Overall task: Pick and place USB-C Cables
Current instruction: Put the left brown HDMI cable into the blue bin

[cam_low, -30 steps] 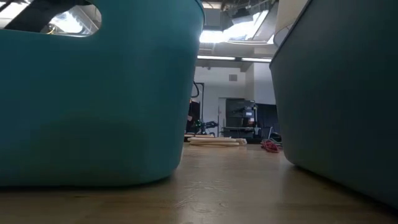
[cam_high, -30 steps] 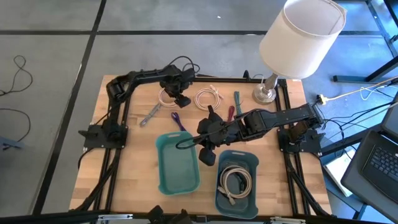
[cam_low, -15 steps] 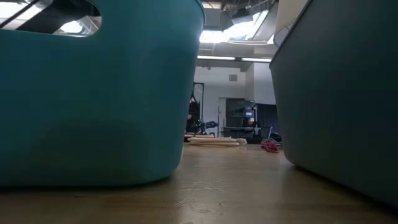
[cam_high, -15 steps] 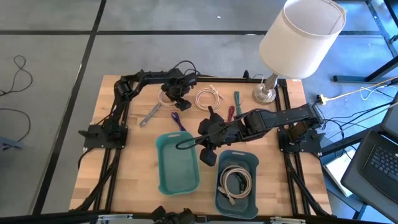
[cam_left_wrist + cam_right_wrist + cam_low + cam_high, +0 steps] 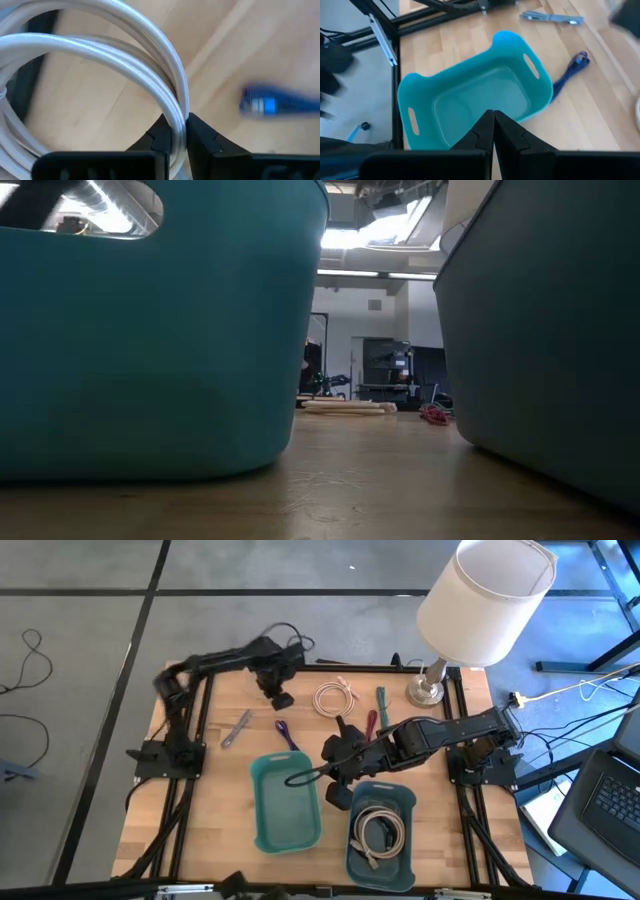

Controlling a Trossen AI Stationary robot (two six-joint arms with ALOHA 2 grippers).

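Note:
My left gripper (image 5: 277, 697) is at the far left of the table, shut on a cream-white cable coil (image 5: 125, 55) that the gripper hides in the high view. A second white coil (image 5: 335, 697) lies flat on the wood. A third coil (image 5: 378, 830) lies in the right tray (image 5: 405, 802). My right gripper (image 5: 325, 773) is shut above the left teal tray (image 5: 262, 830); its shut fingers also show in the right wrist view (image 5: 493, 120). Nothing shows at its fingertips. Purple (image 5: 288, 734), grey (image 5: 236, 728), teal (image 5: 381, 700) and magenta (image 5: 370, 722) leads lie on the table. My left gripper pinches the coil's bundled turns (image 5: 176, 112) between its two fingers, at one place on the ring. The fingers lie across the strands. The rest of the ring stands out beyond the fingertips, with the wood behind it. My right gripper: it touches nothing.
A lamp with a white shade (image 5: 485, 595) and a metal base (image 5: 425, 692) stands at the far right. Black frame rails run along the table's sides (image 5: 185, 770). In the low view both tray walls (image 5: 150, 330) (image 5: 560, 330) fill the foreground, with a strip of bare wood between.
My left gripper has gone toward the table's far left corner and up, taking the white coil off the spot where it lay; its elbow has swung left. The other coils and leads lie as before.

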